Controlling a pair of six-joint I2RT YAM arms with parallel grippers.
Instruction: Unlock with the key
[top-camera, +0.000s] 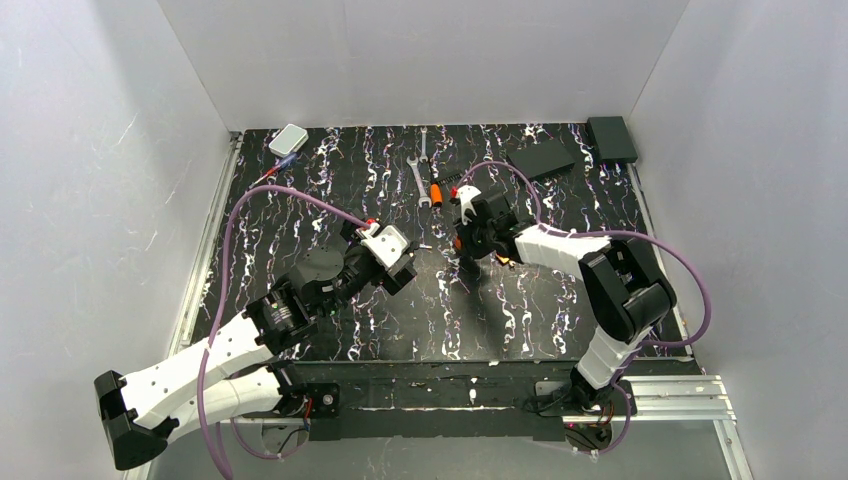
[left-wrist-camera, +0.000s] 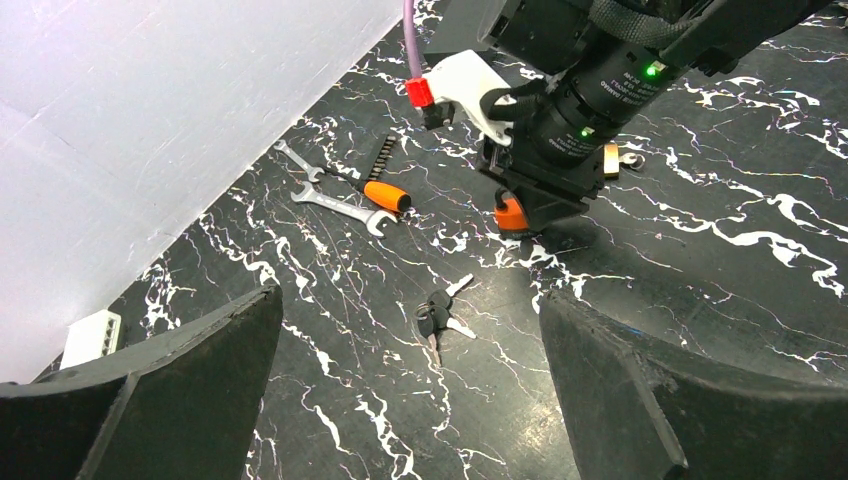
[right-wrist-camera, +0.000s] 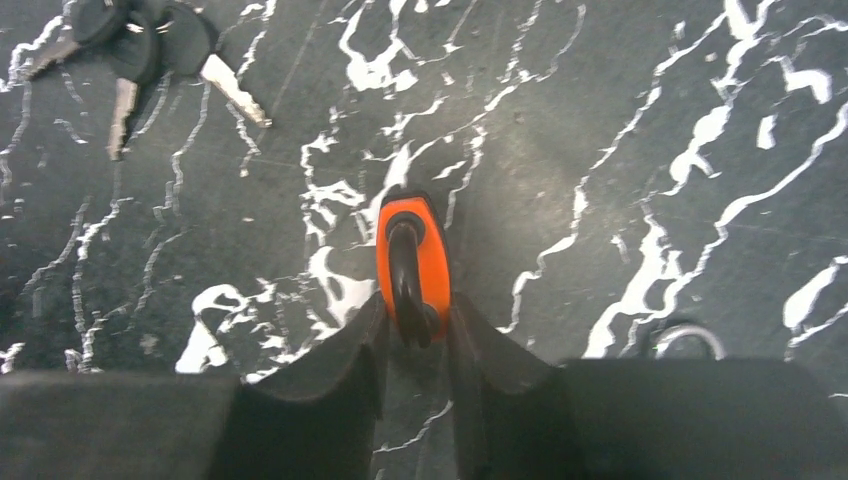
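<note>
The key bunch (left-wrist-camera: 440, 312), small silvery keys with dark heads on a ring, lies flat on the black marbled table (left-wrist-camera: 700, 260). It also shows in the right wrist view (right-wrist-camera: 140, 45) at the top left and as a speck in the top view (top-camera: 425, 245). My left gripper (left-wrist-camera: 410, 300) is open and empty, hovering just short of the keys, its jaws wide on either side. My right gripper (right-wrist-camera: 415, 325) is shut on an orange padlock (right-wrist-camera: 412, 255) with a black shackle, standing on the table right of the keys. The padlock shows under that gripper in the left wrist view (left-wrist-camera: 510, 213).
Two silver wrenches (left-wrist-camera: 335, 200) and an orange-handled screwdriver (left-wrist-camera: 385, 193) lie behind the keys. A small brass padlock (left-wrist-camera: 612, 160) sits beyond the right gripper. A white box (top-camera: 289, 138) and two black boxes (top-camera: 540, 158) stand at the back. White walls enclose the table.
</note>
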